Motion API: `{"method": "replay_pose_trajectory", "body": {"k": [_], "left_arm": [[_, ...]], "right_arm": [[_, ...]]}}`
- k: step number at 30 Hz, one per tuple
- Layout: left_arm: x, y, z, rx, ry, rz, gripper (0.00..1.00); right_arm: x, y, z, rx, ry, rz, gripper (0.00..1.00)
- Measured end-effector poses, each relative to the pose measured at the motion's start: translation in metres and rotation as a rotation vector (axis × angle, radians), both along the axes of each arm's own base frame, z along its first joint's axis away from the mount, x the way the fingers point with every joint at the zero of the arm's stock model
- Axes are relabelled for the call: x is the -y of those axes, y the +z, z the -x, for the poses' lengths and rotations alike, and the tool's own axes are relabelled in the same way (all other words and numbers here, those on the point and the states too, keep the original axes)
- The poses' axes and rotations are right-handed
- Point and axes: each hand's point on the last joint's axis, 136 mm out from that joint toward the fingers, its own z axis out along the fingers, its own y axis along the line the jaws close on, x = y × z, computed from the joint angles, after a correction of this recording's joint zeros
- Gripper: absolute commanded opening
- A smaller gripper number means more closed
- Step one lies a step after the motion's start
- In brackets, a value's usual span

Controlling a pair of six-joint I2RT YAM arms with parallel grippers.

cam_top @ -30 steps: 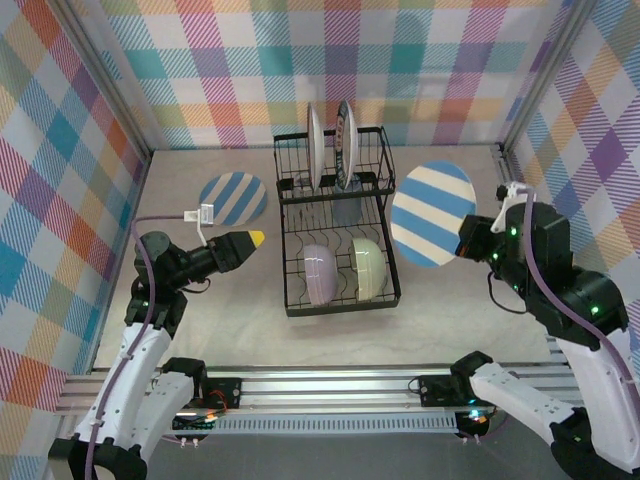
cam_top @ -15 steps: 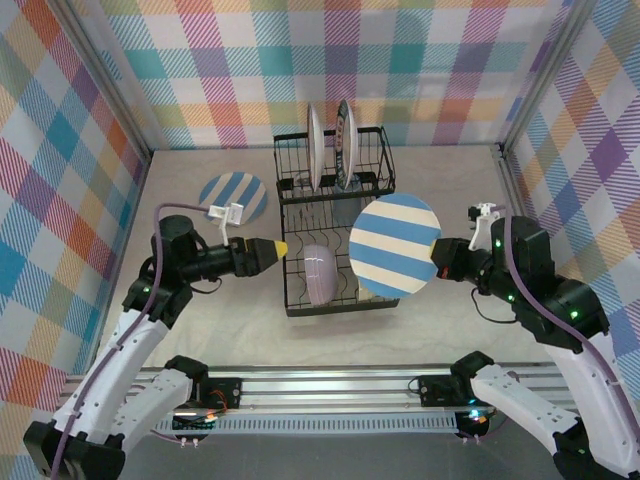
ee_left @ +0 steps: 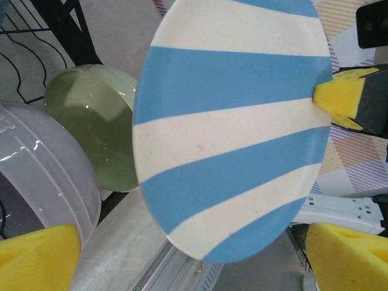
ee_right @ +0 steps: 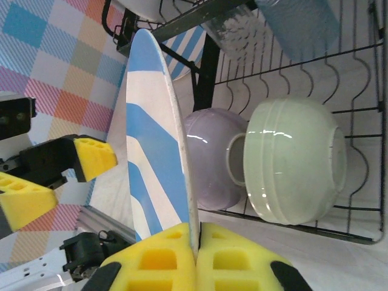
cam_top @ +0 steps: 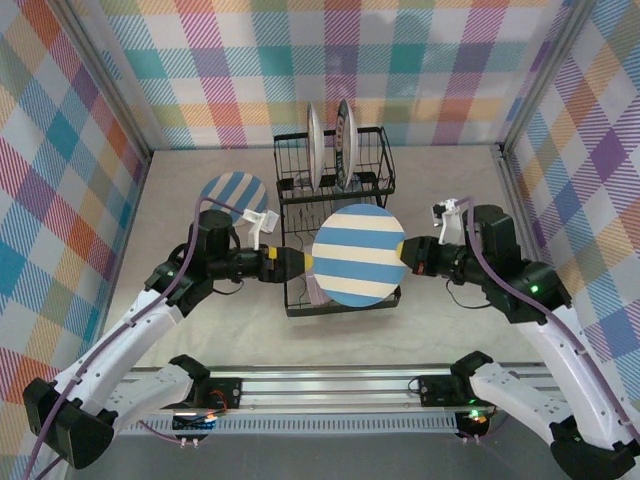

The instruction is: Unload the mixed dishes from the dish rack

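My right gripper (cam_top: 405, 252) (ee_right: 197, 242) is shut on the rim of a blue-and-white striped plate (cam_top: 358, 254) (ee_right: 151, 139), which it holds tilted above the front of the black wire dish rack (cam_top: 372, 168). My left gripper (cam_top: 300, 262) (ee_left: 191, 245) is open at the plate's (ee_left: 230, 121) opposite rim, with its yellow pads (ee_left: 36, 257) wide on either side. A lavender bowl (ee_left: 42, 170) (ee_right: 212, 157) and a pale green bowl (ee_left: 91, 127) (ee_right: 294, 160) stand in the lower rack. Two plates (cam_top: 315, 145) stand upright in the raised section. Tumblers (ee_right: 236, 27) hang above the bowls.
Another striped plate (cam_top: 233, 195) lies flat on the table left of the rack. Checked walls close the table at the left, back and right. A metal rail (cam_top: 330, 385) runs along the near edge between the arm bases.
The right arm has carried the striped plate leftward from beside the rack to over its front. The left arm has reached right, up to the plate's rim.
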Motion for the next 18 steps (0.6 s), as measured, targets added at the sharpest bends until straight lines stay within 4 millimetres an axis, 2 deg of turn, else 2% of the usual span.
{"method": "replay_pose_trajectory", "body": {"k": [8, 13, 18], "left_arm": [[-0.004, -0.009, -0.013, -0.023, 0.080, -0.032, 0.93], [-0.004, -0.005, -0.019, -0.042, 0.117, -0.010, 0.92], [0.001, 0.000, -0.026, -0.061, 0.137, 0.031, 0.86]], "right_arm": [[-0.009, -0.002, -0.016, -0.033, 0.023, -0.111, 0.00], [-0.013, -0.011, -0.028, -0.085, 0.033, -0.178, 0.00], [-0.021, -0.012, -0.030, -0.106, 0.072, -0.232, 0.00]]}}
